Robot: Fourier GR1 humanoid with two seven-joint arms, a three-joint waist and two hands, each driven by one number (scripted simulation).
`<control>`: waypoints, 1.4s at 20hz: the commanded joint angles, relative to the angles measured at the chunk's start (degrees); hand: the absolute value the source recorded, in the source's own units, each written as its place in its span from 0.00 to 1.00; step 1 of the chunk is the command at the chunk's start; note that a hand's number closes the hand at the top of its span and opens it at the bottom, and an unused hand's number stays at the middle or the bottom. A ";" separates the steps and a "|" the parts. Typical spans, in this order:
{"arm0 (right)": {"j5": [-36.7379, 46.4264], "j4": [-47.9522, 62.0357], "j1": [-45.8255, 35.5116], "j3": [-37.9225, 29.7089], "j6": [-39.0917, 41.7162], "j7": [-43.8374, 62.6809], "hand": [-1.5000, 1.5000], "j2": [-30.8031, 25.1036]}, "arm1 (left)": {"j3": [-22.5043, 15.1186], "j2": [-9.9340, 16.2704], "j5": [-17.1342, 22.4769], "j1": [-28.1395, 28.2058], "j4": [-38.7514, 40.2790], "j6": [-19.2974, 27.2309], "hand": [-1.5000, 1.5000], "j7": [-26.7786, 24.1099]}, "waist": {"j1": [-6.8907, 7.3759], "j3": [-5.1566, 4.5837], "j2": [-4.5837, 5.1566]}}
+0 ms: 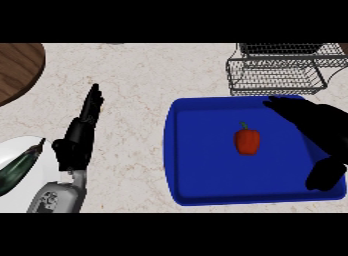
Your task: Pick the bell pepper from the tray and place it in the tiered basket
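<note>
Bell pepper (247, 141): one only, red with a short green stem pointing to twelve o'clock, lying alone near the middle of the single blue tray (206, 175) (nothing else lies in it). It touches neither hand.

At about three o'clock from the pepper, the right hand (324, 127) hangs over the tray's right side, its fingers spread and relaxed toward ten o'clock, the thumb drooping toward the tray's lower right corner; it has hold of nothing, and a clear gap of blue separates it from the pepper.

At one o'clock from the tray stands the one wire tiered basket (276, 75), just beyond the tray's far edge, on the pale speckled table (133, 65).

Well apart at nine o'clock, the left hand (77, 140) rests on the table with fingers straight, pointing to twelve o'clock, holding nothing.

At eight o'clock, by the view's left edge, one white plate (3, 155) carries one dark eggplant (13, 167). At ten o'clock, a round wooden board (7, 70) shows in part.
</note>
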 commanded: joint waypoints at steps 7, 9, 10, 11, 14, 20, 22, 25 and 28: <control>7.05 7.23 0.79 -0.80 -2.24 -10.57 0.00 3.25 | 1.96 -1.91 -1.25 2.22 2.51 -1.73 0.50 -4.36 | 0.06 0.00 0.03; 8.69 9.70 -0.67 0.26 -3.71 -10.30 0.00 6.33 | 0.85 -1.17 -1.77 3.06 -4.90 -2.46 0.50 1.71 | 0.20 0.01 0.00; 8.80 5.56 2.16 1.01 -2.07 -8.56 0.00 6.77 | 1.16 -3.19 -3.61 -1.80 0.85 -0.37 0.50 1.37 | -0.14 0.00 0.00; 8.50 9.46 -3.56 -0.79 0.90 -8.19 0.00 6.88 | 2.95 -1.04 -1.13 1.12 -1.08 -3.52 0.50 -0.03 | 0.14 0.00 0.01; 10.16 9.77 -1.20 0.88 -1.12 -7.36 0.00 10.33 | 2.20 -2.58 -3.72 -3.15 -0.13 -1.88 0.50 2.47 | 0.05 0.01 0.03; 12.33 11.06 -2.97 0.31 1.13 -7.21 0.00 12.66 | 3.61 -2.50 -3.81 -2.75 -2.19 -2.88 0.50 5.65 | 0.09 0.01 0.00; 14.22 10.42 -0.55 0.70 -0.27 -8.62 0.00 12.49 | 1.41 -3.60 -5.57 2.76 -3.63 -2.49 0.50 1.39 | 0.09 0.01 -0.03; 15.94 18.23 -4.98 0.44 -3.19 -10.38 0.00 14.29 | 1.06 -4.54 -5.00 5.21 -3.34 -2.83 0.50 -0.96 | 0.38 0.01 0.04; 16.93 19.94 -6.32 -0.36 -1.36 -12.51 0.00 13.77 | 4.24 -3.59 -4.47 -1.47 -1.03 -4.08 0.50 2.52 | 0.10 0.00 0.04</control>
